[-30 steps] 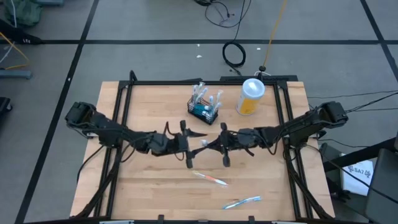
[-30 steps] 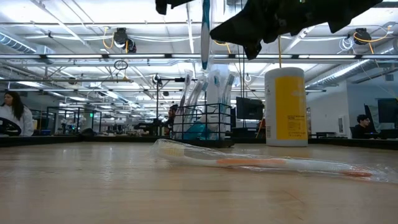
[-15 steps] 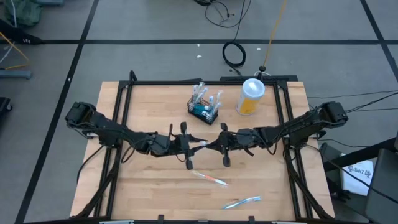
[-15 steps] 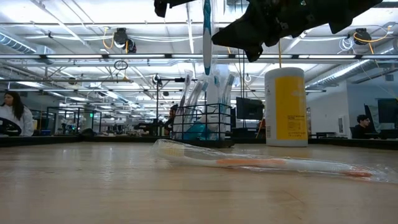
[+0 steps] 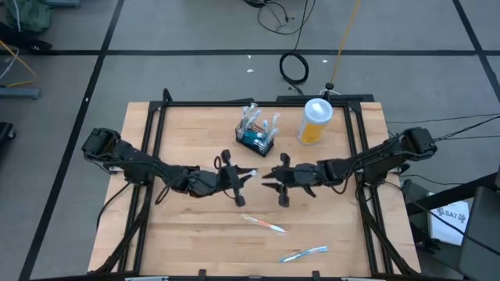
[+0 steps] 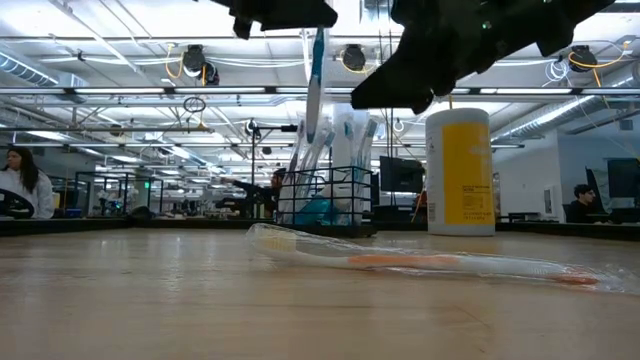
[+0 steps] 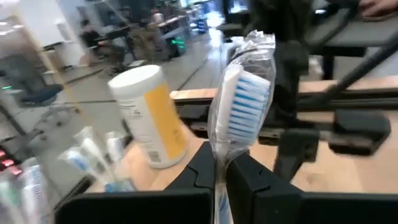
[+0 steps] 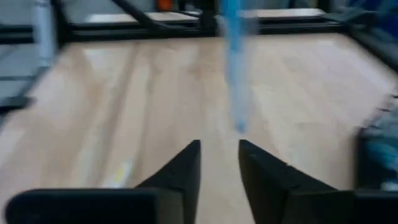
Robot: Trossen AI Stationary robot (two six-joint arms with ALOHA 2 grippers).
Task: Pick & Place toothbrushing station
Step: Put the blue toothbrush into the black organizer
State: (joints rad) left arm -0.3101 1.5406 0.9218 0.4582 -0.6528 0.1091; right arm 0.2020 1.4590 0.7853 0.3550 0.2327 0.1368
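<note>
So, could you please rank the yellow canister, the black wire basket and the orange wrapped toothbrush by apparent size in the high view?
1. Yellow canister and black wire basket: too alike in footprint to rank.
2. Orange wrapped toothbrush: thinnest, clearly smallest.

Left arm: enters from the 9 o'clock edge of the desk [image 5: 180,250] and reaches toward its centre, forearm low and nearly level.
Left tool [image 5: 237,175]: just on the 9 o'clock side of centre, raised off the desk, fingers [image 7: 202,167] pressed together on a wrapped toothbrush [image 7: 241,102] whose bristle head sticks out past the fingertips.
Right arm: enters from the 3 o'clock edge, stretched toward centre, mirroring the left.
Right tool [image 5: 269,176]: just on the 3 o'clock side of centre, facing the left tool, close but apart from it; fingers [image 8: 185,163] parted with a narrow gap, nothing between them.
</note>
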